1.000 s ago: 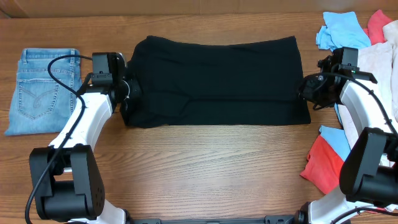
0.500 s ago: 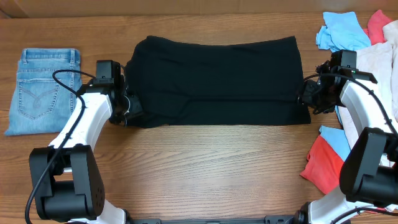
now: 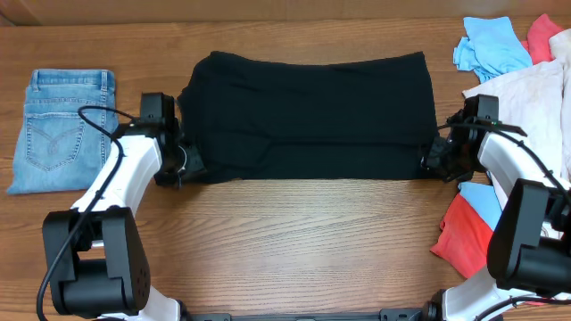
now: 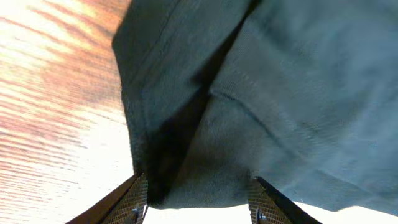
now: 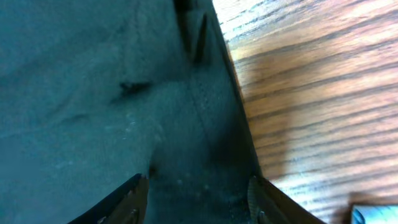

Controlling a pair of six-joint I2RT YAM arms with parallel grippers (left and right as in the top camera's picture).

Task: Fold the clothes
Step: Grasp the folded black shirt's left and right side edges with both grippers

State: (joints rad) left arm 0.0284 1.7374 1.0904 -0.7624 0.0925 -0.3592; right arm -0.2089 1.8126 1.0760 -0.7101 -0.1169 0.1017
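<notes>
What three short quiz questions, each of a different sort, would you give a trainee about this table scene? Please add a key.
1. True or false: the folded jeans lie on top of the black garment.
2. Where is the left gripper? A) at the black garment's near left corner; B) over the jeans; C) in the pile of clothes.
3. Fill in: the jaws of the right gripper stand ___ (open or shut).

Key: 1 false, they lie apart; 2 A; 3 open.
</notes>
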